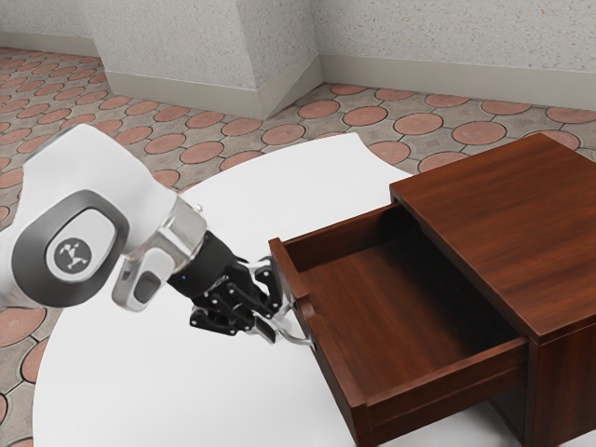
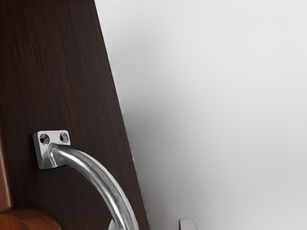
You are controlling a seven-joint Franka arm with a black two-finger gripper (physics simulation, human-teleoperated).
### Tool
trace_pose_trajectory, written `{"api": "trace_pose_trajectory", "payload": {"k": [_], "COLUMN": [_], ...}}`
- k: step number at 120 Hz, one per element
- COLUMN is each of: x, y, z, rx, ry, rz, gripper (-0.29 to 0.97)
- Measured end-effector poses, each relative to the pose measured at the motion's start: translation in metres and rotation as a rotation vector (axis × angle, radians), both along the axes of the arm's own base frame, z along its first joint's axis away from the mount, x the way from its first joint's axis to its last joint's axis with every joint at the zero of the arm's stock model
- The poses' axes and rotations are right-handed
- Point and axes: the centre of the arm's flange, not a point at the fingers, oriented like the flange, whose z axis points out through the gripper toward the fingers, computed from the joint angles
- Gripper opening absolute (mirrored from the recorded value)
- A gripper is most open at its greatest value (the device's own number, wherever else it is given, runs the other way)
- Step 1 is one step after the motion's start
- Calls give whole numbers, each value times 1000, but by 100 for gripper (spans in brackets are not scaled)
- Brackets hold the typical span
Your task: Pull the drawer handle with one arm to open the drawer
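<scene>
- Exterior view: our black two-finger gripper (image 1: 268,315) sits at the metal drawer handle (image 1: 300,333), on the drawer's front face.
- Gripper state: we cannot tell from either view whether it is clenched on the handle or released.
- Arm: our white arm (image 1: 84,233) enters from the exterior view's left and reaches toward its right, with the wrist angled down to the handle.
- Wrist view: the curved handle (image 2: 96,177) rises from a square mounting plate (image 2: 48,149) with two screw holes, fixed to the dark wooden drawer front (image 2: 57,72).
- Drawer: the drawer (image 1: 400,317) stands open, well out of the cabinet (image 1: 521,214), and we see bare wood inside it.
- Cabinet: the dark wooden cabinet stands on the exterior view's right side of the table, with the drawer extending toward that view's left.
- Table: the round white table (image 1: 279,186) carries the cabinet, and its surface (image 2: 216,96) lies beside the drawer front in the wrist view.
- Surroundings: the floor (image 1: 186,121) has round reddish tiles and meets a grey speckled wall (image 1: 186,37).
</scene>
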Motion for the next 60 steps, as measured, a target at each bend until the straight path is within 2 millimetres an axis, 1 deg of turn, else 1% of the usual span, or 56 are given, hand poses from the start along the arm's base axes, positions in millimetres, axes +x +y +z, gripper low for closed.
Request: {"api": "trace_pose_trajectory", "payload": {"k": [11, 31, 42, 45, 60], "x": [-5, -6, -5, -6, -5], "y": [-1, -1, -4, -8, -8], "z": [1, 1, 2, 2, 5], "rx": [-4, -3, -1, -1, 3], "ry": [1, 5, 4, 4, -1], "rz": [-7, -9, -16, -25, -22], "gripper": [-3, -1, 2, 3, 8]}}
